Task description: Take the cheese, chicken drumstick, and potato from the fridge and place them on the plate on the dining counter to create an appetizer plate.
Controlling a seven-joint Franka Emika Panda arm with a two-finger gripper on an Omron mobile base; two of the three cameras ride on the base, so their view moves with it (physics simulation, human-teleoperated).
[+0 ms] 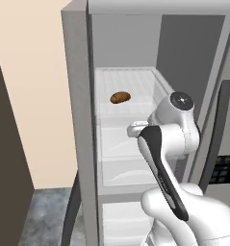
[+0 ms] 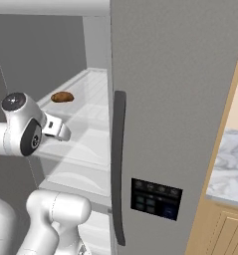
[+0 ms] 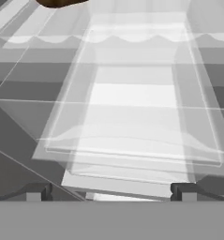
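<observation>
Reaching into the open fridge point(image 1: 78, 96) for the last food item, judging by the arm's pose. Brown oval lump, likely the potato point(image 1: 120, 97), on the white shelf, upper centre of the left base view; a dark sliver at the hand view's top edge. Gripper point(image 3: 111, 191) released, tips wide at the bottom of the hand view, well short of it and lower. Next: raise, extend deeper, straddle the lump, then clench.

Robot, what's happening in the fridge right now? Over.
Gripper open, empty, inside the fridge. Brown food piece lies alone on the upper shelf, untouched. Nothing blocking the way.
</observation>
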